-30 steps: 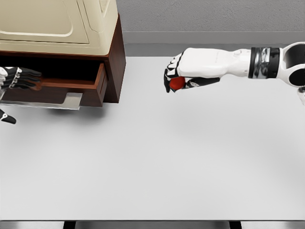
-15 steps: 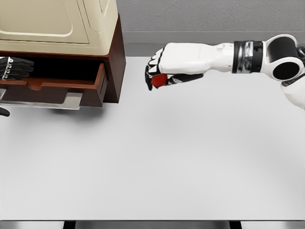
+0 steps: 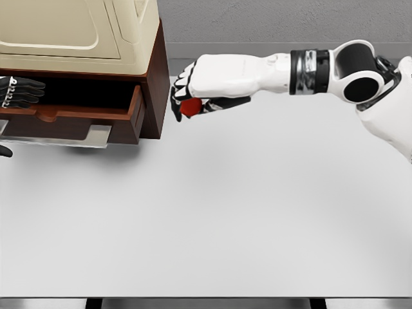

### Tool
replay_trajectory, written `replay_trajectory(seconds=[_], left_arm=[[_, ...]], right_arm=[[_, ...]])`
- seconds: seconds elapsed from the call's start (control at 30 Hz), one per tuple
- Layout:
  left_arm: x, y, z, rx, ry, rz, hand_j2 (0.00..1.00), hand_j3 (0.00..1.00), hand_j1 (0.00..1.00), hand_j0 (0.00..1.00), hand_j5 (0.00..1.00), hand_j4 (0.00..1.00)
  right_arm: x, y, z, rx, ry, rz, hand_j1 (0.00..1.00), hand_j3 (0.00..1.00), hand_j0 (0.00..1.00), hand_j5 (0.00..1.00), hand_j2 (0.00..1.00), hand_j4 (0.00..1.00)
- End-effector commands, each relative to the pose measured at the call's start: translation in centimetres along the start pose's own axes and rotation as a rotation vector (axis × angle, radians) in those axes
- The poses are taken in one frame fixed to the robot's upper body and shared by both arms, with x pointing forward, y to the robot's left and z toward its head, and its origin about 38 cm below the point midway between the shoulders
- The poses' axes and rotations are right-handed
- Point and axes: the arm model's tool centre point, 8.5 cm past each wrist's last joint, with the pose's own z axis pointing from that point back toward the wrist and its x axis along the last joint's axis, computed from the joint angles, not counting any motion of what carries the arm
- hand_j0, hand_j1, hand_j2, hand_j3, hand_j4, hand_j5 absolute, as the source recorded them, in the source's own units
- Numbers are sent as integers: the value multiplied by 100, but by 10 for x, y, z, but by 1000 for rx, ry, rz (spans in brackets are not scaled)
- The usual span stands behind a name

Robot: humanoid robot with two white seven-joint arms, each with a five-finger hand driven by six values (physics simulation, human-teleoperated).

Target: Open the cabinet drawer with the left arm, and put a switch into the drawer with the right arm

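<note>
Roughly midway by my read: the drawer (image 3: 77,112) is already pulled out of the dark wood cabinet (image 3: 154,77), front panel clear of the carcass and a dark cavity showing above it, so the opening step looks done. Left hand (image 3: 19,91) sits at the far left edge, over the drawer's front left part, black fingers (image 3: 32,84) lying roughly flat and pointing right; can't tell from this view whether they grip the drawer or just rest there, too much is cropped. Right hand (image 3: 193,96) is curled around the switch (image 3: 189,108), which shows as a small red blob under the palm, thumb and fingers wrapped on it. That hand hangs above the white table (image 3: 212,212), just beside the cabinet's right side wall, at about drawer height but outside it. So the switch is not in the drawer yet. Left to do, as I judge it: carry the switch up and over the cabinet's right edge into the drawer opening, lower it, release. Main risk looks like knuckles clipping the cabinet's side wall or the beige appliance (image 3: 77,29) sitting on top of it.
</note>
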Motion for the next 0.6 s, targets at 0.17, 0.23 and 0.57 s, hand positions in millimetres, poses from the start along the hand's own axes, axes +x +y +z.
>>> replay_trajectory(seconds=[0.17, 0.23, 0.57], left_arm=[[1, 1, 1, 3, -3, 2, 100, 100, 100, 100, 100, 100], [3, 2, 2, 6, -8, -3, 100, 100, 100, 100, 100, 100], [5, 4, 5, 14, -9, -2, 100, 100, 100, 100, 100, 100]], right_arm=[[-1, -2, -26, 3, -31, -22, 48, 48, 48, 48, 48, 48], [0, -5, -27, 1, -32, -15, 48, 48, 48, 48, 48, 48], [8, -25, -46, -18, -56, 6, 48, 48, 48, 48, 48, 48]])
